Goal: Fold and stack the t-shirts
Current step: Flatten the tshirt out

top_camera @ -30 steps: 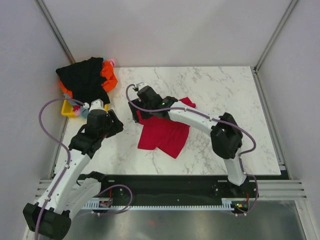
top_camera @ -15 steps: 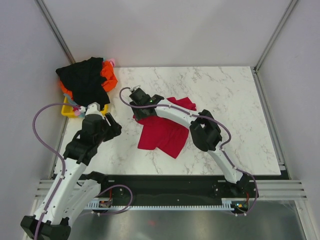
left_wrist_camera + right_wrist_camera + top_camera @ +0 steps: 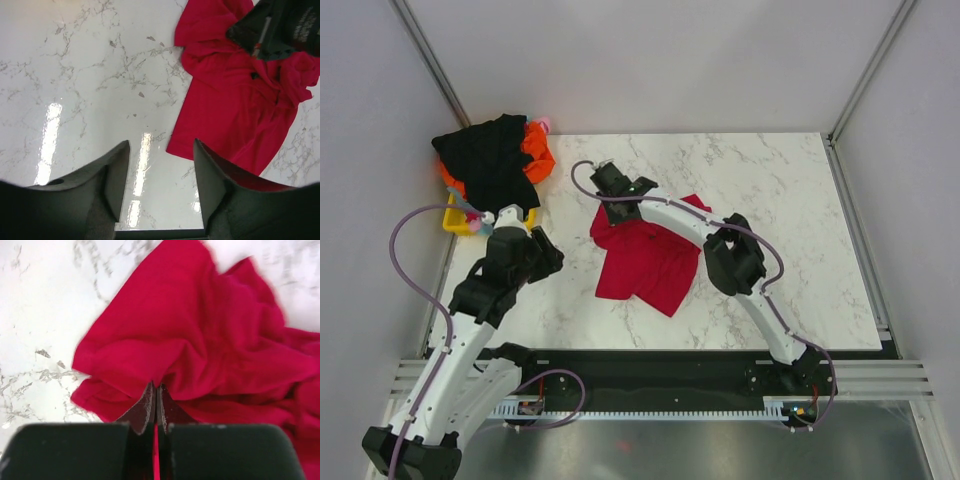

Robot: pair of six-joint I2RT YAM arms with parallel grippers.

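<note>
Largest first: white marble-patterned surface [image 3: 790,200]. One crimson red cloth t-shirt [image 3: 650,265] lies crumpled near its middle. A heap of black cloth shirt [image 3: 485,160] over orange cloth shirt [image 3: 538,152] sits at the far-left corner, on top of a small yellow plastic bin [image 3: 455,217].

Red shirt: long axis runs roughly far-to-near, with the bunched end farthest from the bases and the flatter hem end nearest them. The near part lies flat; the far part is rucked into folds.

Right gripper [image 3: 156,389]: jaws pressed together on a ridge of red cloth at the shirt's far-left edge. The right wrist view shows cloth pinched between the tips.

Left gripper [image 3: 160,147]: jaws spread wide, nothing between them, over bare surface. The shirt lies ahead and to the right of these jaws, and its near-left hem corner is the closest part.

Judgement: the right arm has the far edge and the left arm is nearer the free near-left corner. The next move likely depends on that rightward offset being closed so the shirt can be spread flat.
</note>
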